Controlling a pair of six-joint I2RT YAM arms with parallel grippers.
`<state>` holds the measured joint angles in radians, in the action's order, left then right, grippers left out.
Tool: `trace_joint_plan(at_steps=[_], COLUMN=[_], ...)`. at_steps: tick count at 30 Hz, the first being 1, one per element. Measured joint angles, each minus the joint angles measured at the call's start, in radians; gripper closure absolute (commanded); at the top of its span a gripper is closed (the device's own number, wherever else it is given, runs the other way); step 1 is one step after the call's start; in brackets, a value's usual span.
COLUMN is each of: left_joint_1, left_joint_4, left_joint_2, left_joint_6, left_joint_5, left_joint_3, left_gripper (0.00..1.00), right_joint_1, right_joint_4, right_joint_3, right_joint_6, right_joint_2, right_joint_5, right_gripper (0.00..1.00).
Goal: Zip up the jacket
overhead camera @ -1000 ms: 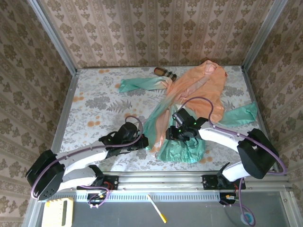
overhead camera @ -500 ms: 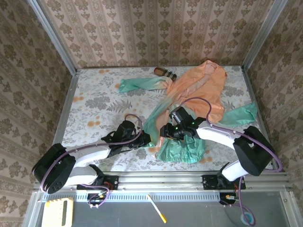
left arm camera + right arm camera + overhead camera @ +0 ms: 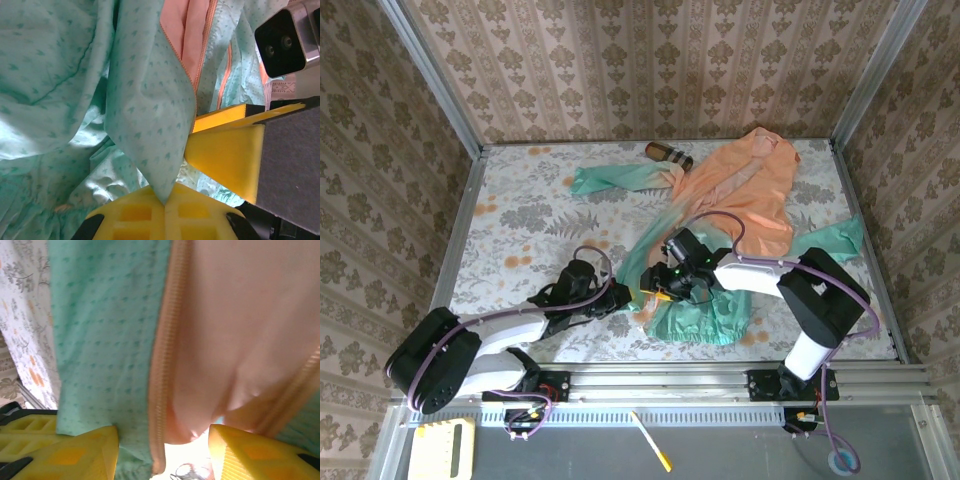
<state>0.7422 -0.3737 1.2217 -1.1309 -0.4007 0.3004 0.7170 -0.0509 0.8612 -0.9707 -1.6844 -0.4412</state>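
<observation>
The jacket (image 3: pixel 740 190) lies spread on the flowery table (image 3: pixel 520 240); its orange top is by the far right corner, and its green bottom is bunched up near the middle of the near edge; one green sleeve end points to the left edge and the other to the right edge. A small brown stripy tube (image 3: pixel 668 153) lies at the far edge, just beside the jacket.

The left gripper (image 3: pixel 626 297) sits low on the table by the green bottom part; in the left wrist view its yellow fingers (image 3: pixel 135 215) are pressed tight together, with a corner of the green cloth (image 3: pixel 145 110) pinched between them. The orange zipper (image 3: pixel 202 55) runs along the cloth edge just above.

The right gripper (image 3: pixel 656 282) is just beside the left one, over the same bit of jacket; one of its yellow fingers (image 3: pixel 225 155) shows next to the pinched corner. In the right wrist view its fingers (image 3: pixel 80 452) stand apart; the zipper edge (image 3: pixel 162 360) hangs loose in the gap and is not squeezed.
</observation>
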Motion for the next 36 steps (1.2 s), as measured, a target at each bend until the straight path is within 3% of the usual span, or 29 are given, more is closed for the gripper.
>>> trace_joint_plan(at_steps=[7,13,23,26,30,36], left_joint_1=[-0.011,-0.018,-0.018,-0.018,-0.018,-0.018], left_joint_4=[-0.003,0.0,0.006,0.006,0.044,0.279], left_joint_2=[0.0,0.0,0.0,0.0,-0.02,-0.157], left_joint_6=[0.0,0.0,0.001,0.002,0.024,0.114], left_joint_5=[0.0,0.0,0.0,0.0,-0.005,0.017], left_joint_3=[-0.014,-0.014,-0.014,-0.014,-0.014,0.058], left_gripper=[1.0,1.0,1.0,0.87,0.63,0.53], right_joint_1=[0.008,0.008,0.008,0.008,0.008,0.008], right_joint_4=[0.028,0.026,0.026,0.024,0.013,-0.016], right_joint_3=[0.004,0.003,-0.004,-0.008,-0.012,-0.012], right_joint_6=[-0.016,-0.014,-0.001,0.0,0.007,0.031], right_joint_2=[-0.002,0.026,0.063,0.064,0.089,0.134], right_joint_5=[-0.016,-0.011,-0.004,0.002,0.023,0.045], right_gripper=[0.82,0.99,1.0,1.0,1.0,1.0])
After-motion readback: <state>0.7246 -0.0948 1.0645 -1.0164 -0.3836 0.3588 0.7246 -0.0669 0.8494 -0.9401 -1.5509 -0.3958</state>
